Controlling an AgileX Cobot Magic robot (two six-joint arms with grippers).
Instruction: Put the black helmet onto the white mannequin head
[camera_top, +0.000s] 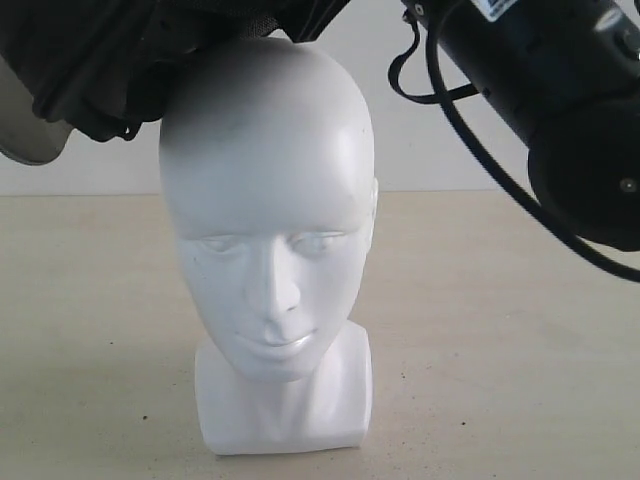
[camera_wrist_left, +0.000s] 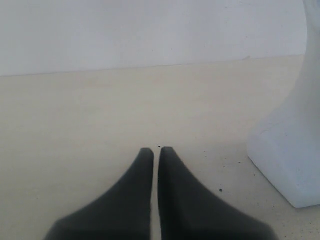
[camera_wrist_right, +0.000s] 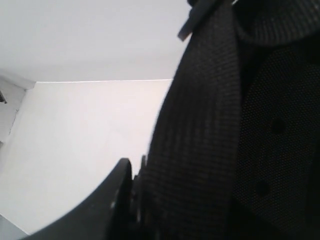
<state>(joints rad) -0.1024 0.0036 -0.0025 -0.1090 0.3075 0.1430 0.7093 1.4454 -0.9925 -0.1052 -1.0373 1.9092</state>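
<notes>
Right gripper (camera_wrist_right: 136, 170) clamps black helmet (camera_top: 100, 70) at its edge over white mannequin head (camera_top: 270, 200) — left gripper (camera_wrist_left: 156, 149) clenched.

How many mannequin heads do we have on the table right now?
1. The white mannequin head stands upright on the table, the black helmet at its crown. More could sit outside these views.
</notes>
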